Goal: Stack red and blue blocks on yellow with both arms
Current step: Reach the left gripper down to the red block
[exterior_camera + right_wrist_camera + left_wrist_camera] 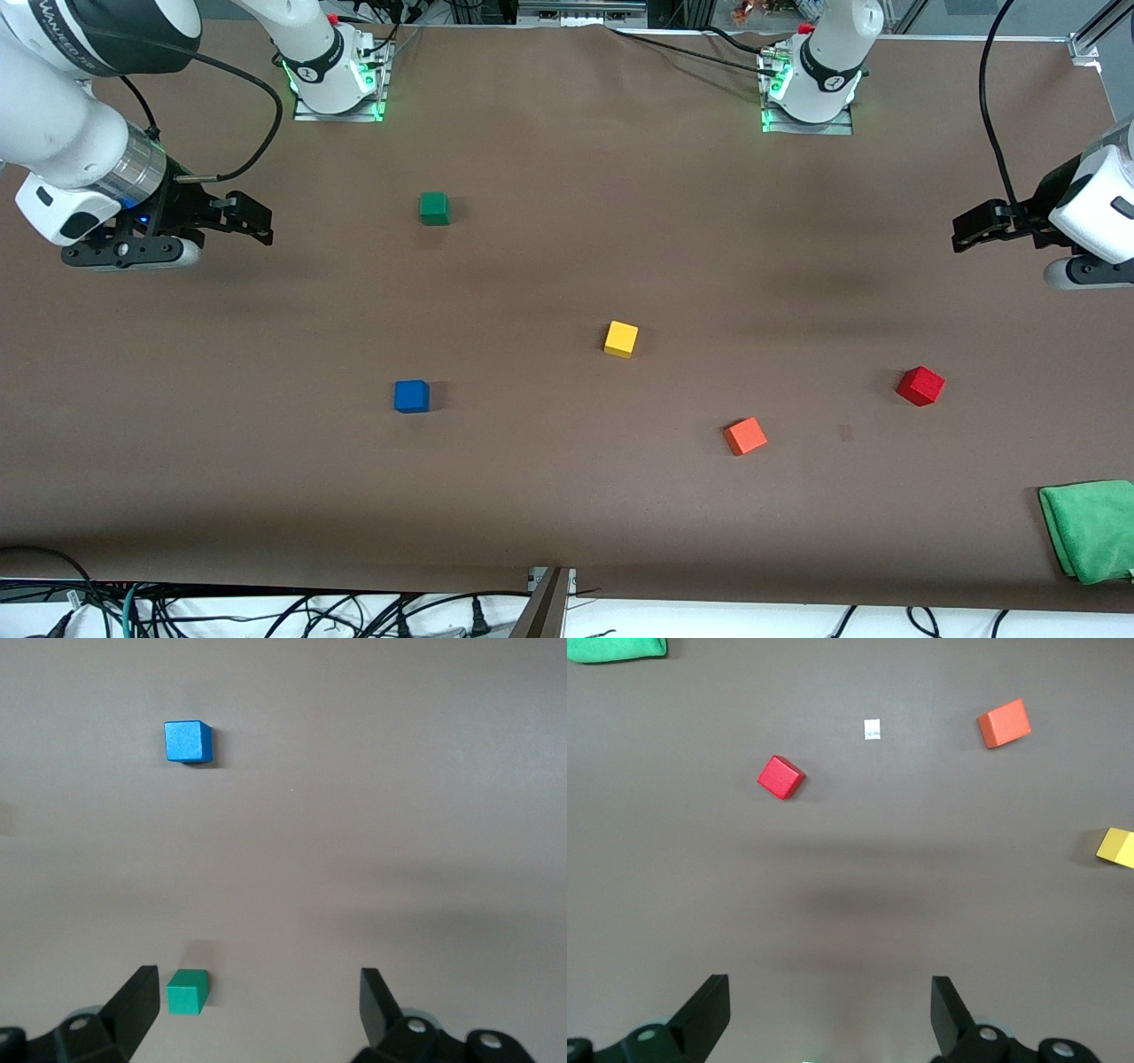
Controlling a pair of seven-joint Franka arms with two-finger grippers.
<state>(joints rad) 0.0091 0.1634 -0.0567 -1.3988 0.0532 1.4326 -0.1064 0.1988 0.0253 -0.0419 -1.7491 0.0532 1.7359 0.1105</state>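
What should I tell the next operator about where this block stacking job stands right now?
Left claw: open, empty, waiting over the table's left-arm end.
Right claw: open, empty, over the right-arm end.
Yellow block: mid-table, nothing on it.
Red block: toward the left arm's end, nearer the camera than the yellow.
Blue block: toward the right arm's end.
Done: nothing.
Left: stack red and blue on yellow.

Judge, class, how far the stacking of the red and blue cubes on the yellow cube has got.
Nothing is stacked yet. The small red cube, small blue cube and small yellow cube lie apart on the brown table. Nothing is in hand: the left gripper and right gripper hang open over the table's ends. Both placements remain.
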